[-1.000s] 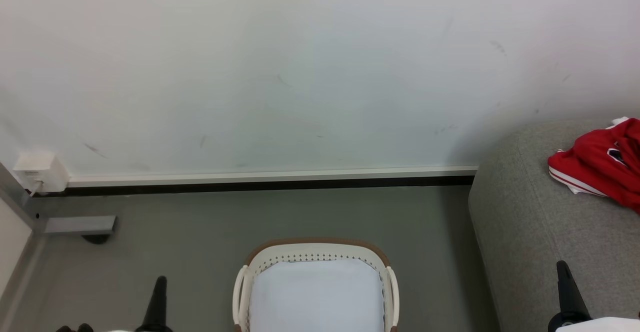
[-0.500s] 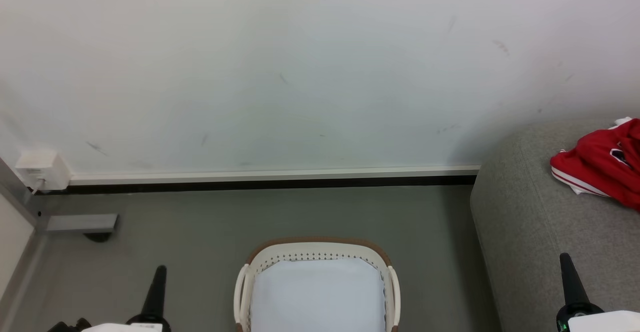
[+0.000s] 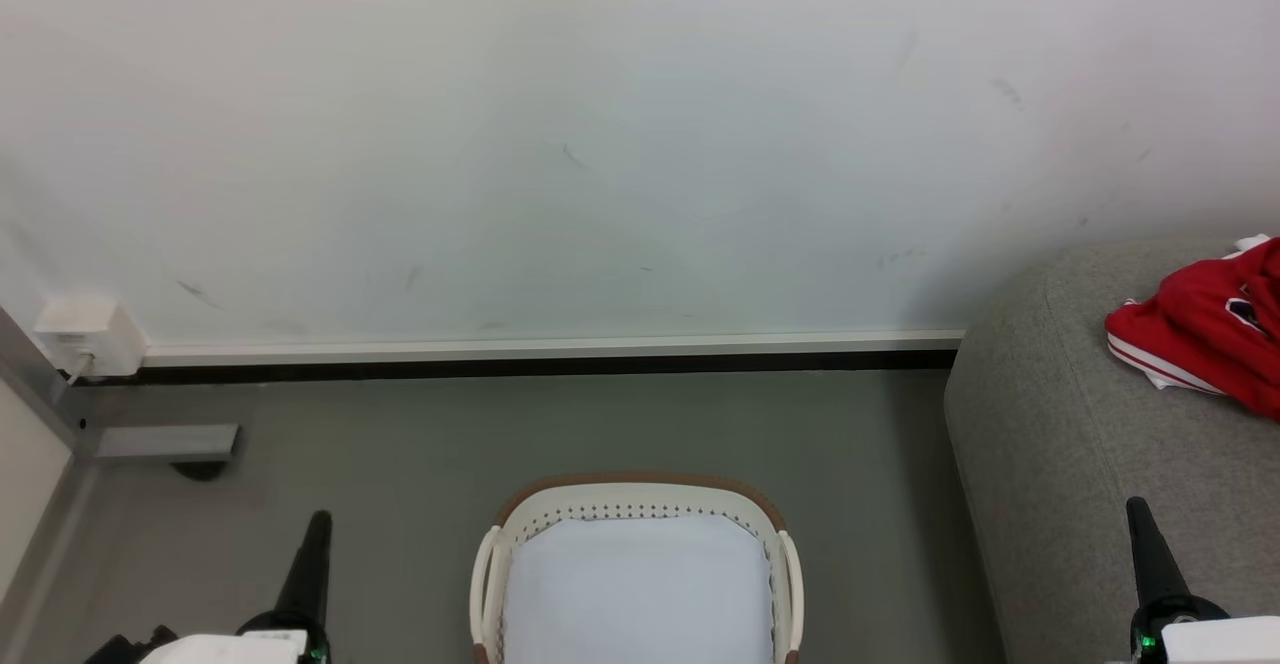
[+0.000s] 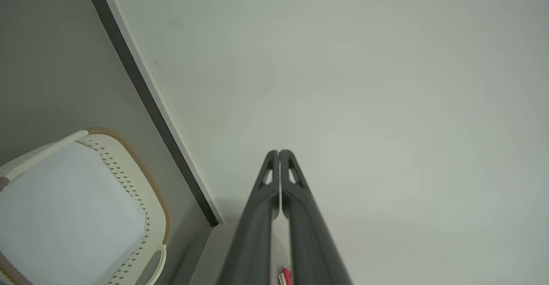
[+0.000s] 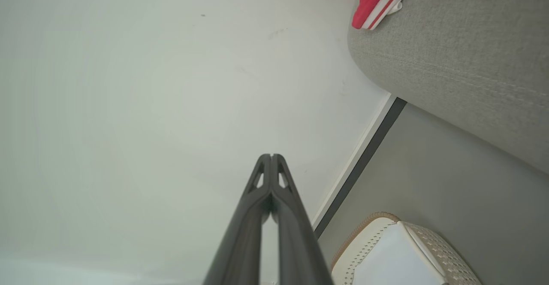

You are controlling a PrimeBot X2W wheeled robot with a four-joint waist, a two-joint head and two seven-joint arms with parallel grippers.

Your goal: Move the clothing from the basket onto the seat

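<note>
**Basket** (image 3: 640,483): oval cream plastic with a brown rim, bottom centre of the head view, standing on the grey floor (image 3: 400,444). The part in frame holds only its white lining (image 3: 635,589); the near end is cut off by the bottom edge.

**Clothing** (image 3: 1195,339): red jersey with white striped trim, crumpled at the right edge of frame. It lies on top of the seat (image 3: 1050,464), well apart from the basket.

**Left gripper** (image 3: 319,529): lower left, fingers pressed together tip to tip, nothing between them.

**Right gripper** (image 3: 1136,514): lower right, in front of the seat's flank, likewise closed and empty.

**Step in hand (judged):** carrying looks finished, or between loads, with the arms idle on either side of the basket.

**Next move calls for:** a look into the basket's hidden near end. If red fabric remains there, one claw must open, dip inside the rim, pinch a fold and swing right to the seat
</note>
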